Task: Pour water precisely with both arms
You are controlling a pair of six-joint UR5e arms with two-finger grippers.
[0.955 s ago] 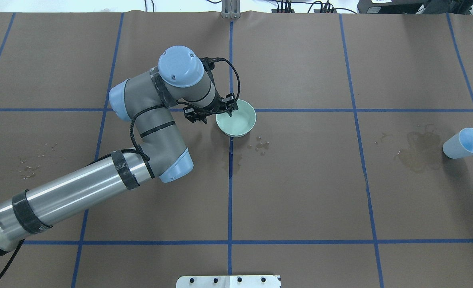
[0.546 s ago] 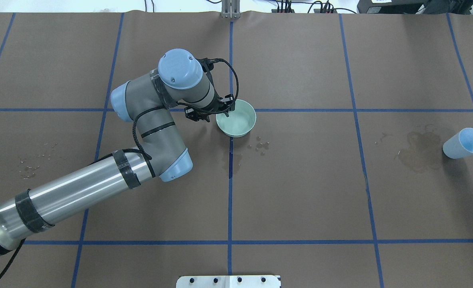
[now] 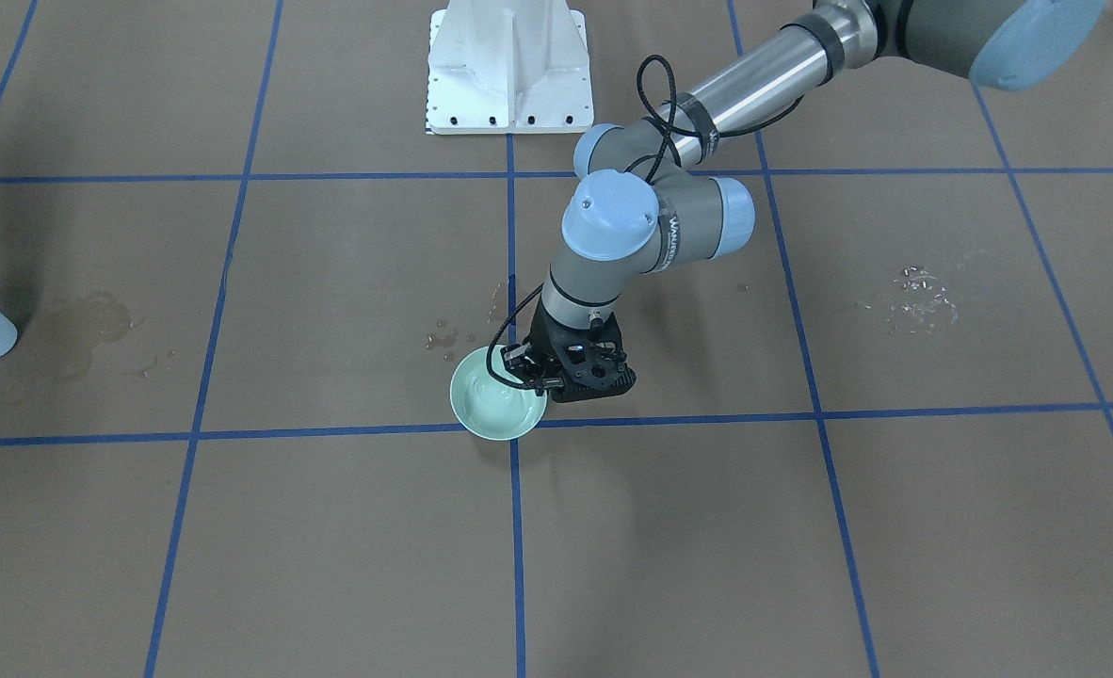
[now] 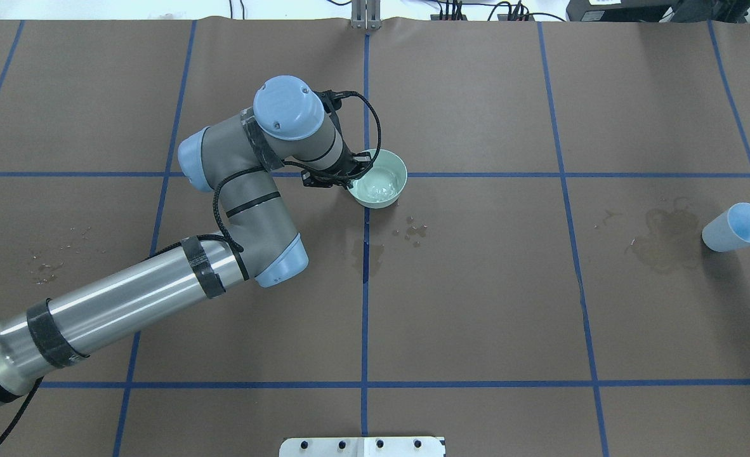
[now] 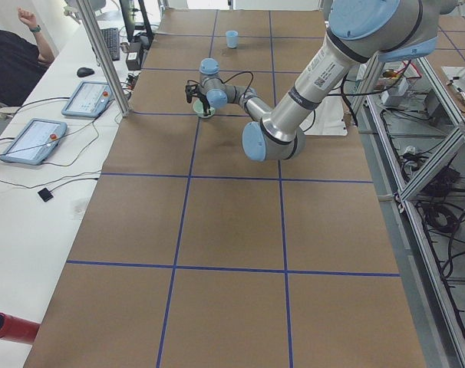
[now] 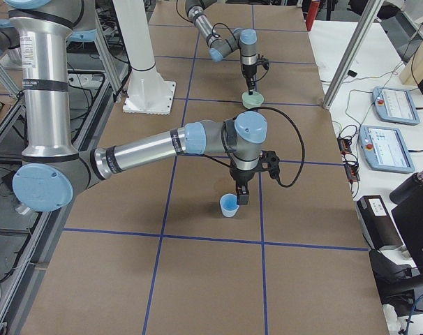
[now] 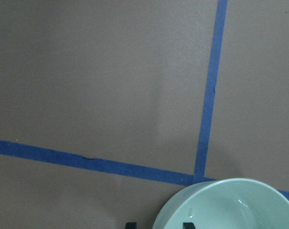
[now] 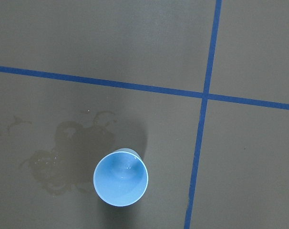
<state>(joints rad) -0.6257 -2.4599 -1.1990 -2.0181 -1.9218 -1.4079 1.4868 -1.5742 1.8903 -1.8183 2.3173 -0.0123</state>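
Note:
A pale green bowl (image 4: 381, 172) stands level at the crossing of blue tape lines, with a sheen of water (image 4: 378, 186) inside. My left gripper (image 4: 357, 174) is shut on the bowl's near-left rim (image 3: 519, 381), one finger inside and one outside; the left wrist view shows the bowl (image 7: 230, 205) and the two fingertips (image 7: 187, 224) at its bottom edge. A light blue cup (image 4: 735, 227) stands upright far to the right. In the exterior right view my right gripper (image 6: 240, 194) hangs close above the cup (image 6: 228, 206); I cannot tell if it is open or shut. The right wrist view looks down into the cup (image 8: 120, 178).
Wet patches mark the brown table cover: droplets just near of the bowl (image 4: 415, 231), a stain left of the cup (image 4: 664, 238), drops at the far left (image 4: 48, 266). The white pedestal base (image 3: 509, 66) stands at the robot's side.
The bowl has shifted slightly away from the robot with the left gripper on its rim. The water in it now ripples. The cup has not moved.

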